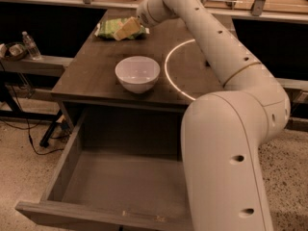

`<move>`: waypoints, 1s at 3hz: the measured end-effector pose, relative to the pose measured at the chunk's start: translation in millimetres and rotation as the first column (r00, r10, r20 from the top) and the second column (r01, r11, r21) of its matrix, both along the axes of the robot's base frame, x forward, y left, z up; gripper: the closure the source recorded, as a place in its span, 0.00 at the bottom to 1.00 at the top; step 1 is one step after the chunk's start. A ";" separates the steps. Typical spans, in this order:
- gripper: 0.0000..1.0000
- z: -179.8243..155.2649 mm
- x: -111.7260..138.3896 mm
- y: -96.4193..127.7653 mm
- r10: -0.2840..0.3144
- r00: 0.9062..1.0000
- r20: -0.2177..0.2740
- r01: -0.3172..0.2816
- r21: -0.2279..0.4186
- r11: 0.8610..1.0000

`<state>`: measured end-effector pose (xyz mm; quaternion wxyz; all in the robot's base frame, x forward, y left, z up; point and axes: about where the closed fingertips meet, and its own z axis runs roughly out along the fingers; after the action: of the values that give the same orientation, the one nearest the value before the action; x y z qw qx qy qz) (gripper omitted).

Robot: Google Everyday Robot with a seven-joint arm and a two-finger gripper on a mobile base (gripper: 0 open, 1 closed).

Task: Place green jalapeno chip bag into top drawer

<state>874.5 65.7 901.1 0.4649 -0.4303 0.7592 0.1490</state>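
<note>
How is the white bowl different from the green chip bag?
The white bowl is round and deep, near the front of the table; the green jalapeno chip bag lies flat at the back. The gripper is over the bag, away from the bowl. Both sit on the table.

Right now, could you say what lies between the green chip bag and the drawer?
Camera view: a white bowl on the table; the gripper is at the bag.

arm (231, 153) | cream-white; rounded links; small dark holes | hand (127, 29) | tan; at far end of table (91, 76)
</note>
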 end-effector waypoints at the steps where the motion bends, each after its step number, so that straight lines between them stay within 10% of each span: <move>1: 0.00 -22.2 36.8 -26.4 -0.179 0.984 -0.013 0.179 0.044 0.983; 2: 0.04 -44.7 54.4 -41.9 -0.267 0.963 -0.047 0.270 0.070 0.960; 3: 0.26 -53.9 60.0 -37.6 -0.265 0.963 -0.057 0.269 0.085 0.959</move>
<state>934.5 28.0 847.2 0.4827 -0.2986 0.8131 0.1292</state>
